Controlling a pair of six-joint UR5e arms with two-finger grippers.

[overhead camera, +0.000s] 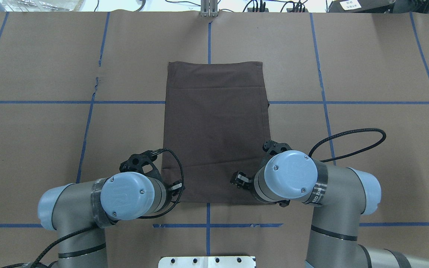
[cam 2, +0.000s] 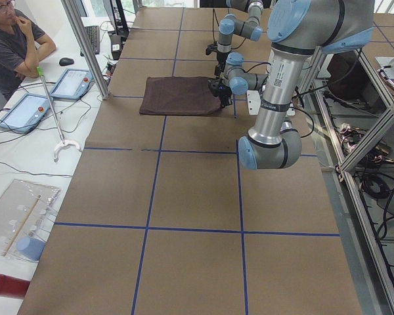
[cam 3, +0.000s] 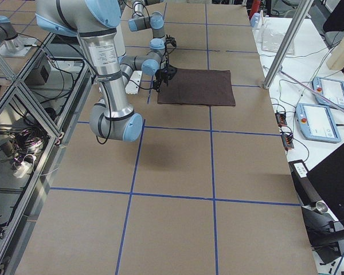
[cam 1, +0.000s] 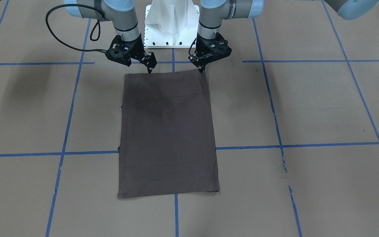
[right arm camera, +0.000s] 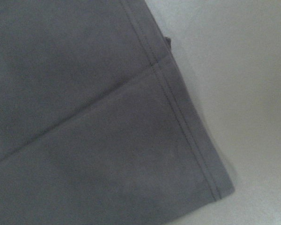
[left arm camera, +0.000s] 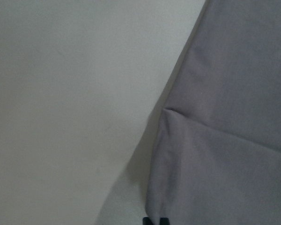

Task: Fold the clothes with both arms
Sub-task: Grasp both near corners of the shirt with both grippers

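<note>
**Folded T-shirt lies flat, both claws at its robot-side edge**

The T-shirt is a dark grey-brown oblong of thin, soft cloth. It is folded to a neat rectangle and lies flat in the middle of the table, its long sides running away from the robot. A straight crease crosses it near each short end. In the right wrist view a double row of stitching follows the hem down to a squared corner.

The left gripper points down at the corner nearest the robot. In its wrist view the two dark fingertips sit pressed close on the cloth's edge, pinching it, and a small pucker rises just above them. The right gripper hovers above the same short edge, a little in from the other corner; whether its fingers are spread or together cannot be told.

The table is covered with matte brown paper crossed by blue tape. A looped black cable hangs by the right arm, and a white base stands between the arms
</note>
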